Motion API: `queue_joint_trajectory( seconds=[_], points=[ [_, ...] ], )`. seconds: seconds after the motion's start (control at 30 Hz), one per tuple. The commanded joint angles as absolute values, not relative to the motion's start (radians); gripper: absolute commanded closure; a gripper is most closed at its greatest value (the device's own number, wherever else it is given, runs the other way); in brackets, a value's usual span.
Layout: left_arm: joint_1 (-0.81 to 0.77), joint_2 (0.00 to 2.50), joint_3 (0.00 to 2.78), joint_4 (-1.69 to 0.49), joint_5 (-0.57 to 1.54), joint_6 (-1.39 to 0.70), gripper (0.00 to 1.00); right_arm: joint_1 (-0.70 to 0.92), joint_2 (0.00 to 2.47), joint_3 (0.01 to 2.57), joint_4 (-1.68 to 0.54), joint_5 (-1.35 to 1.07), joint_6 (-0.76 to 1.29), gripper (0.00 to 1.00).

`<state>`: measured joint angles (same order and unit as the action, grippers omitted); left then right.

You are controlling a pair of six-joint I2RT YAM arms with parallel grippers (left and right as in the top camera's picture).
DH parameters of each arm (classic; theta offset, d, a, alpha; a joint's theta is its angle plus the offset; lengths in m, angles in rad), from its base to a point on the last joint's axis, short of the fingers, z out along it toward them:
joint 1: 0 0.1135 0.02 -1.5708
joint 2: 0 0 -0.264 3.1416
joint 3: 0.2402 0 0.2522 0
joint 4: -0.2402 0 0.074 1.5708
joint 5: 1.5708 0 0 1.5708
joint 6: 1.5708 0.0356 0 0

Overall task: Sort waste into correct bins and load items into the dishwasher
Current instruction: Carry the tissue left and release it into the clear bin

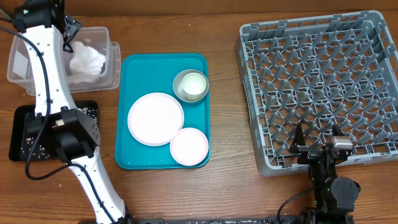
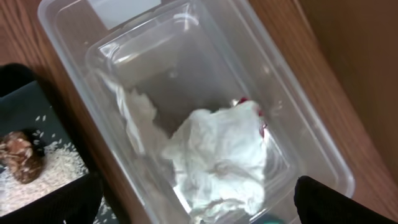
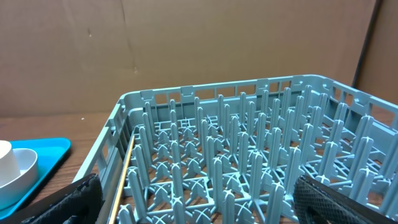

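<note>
Both sets of jaws stand spread, empty. Lower right, the right gripper (image 3: 196,193) faces the grey plastic dish rack (image 1: 323,68). Centre, the large round white plate (image 1: 155,118) sits on the teal tray (image 1: 134,68). Upper left, the left gripper (image 2: 199,193) hovers over the clear plastic tub (image 1: 18,74) holding the crumpled white napkin (image 1: 87,61). Sorting seems done; next, a plate-rim grasp.

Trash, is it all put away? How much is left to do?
Trash looks done: napkin and red wrapper lie in the clear tub, rice and brown chunk in the black tray. Nothing is held; the left gripper hangs open over the tub. To do: plate, small dish, cup and metal bowl sit on the teal tray; the rack is empty.
</note>
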<state>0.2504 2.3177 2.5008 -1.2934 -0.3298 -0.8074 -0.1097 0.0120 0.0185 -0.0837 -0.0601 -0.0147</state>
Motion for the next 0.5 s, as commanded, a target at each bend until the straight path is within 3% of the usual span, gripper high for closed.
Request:
queue_joint_trajectory(
  seconds=[0.0, 0.3, 0.47],
  points=[
    [0.256, 2.318, 2.497, -1.316, -0.34, -0.794, 0.0, -0.113, 0.003, 0.008, -0.081, -0.053, -0.015, 0.0],
    [0.3, 2.13, 2.498, -1.429, -0.339, -1.085, 0.0, -0.113, 0.003, 0.008, -0.081, -0.053, -0.015, 0.0],
    [0.342, 2.06, 2.498, -1.448, -0.342, -1.042, 0.0, -0.113, 0.003, 0.008, -0.081, -0.053, -0.015, 0.0]
  ],
)
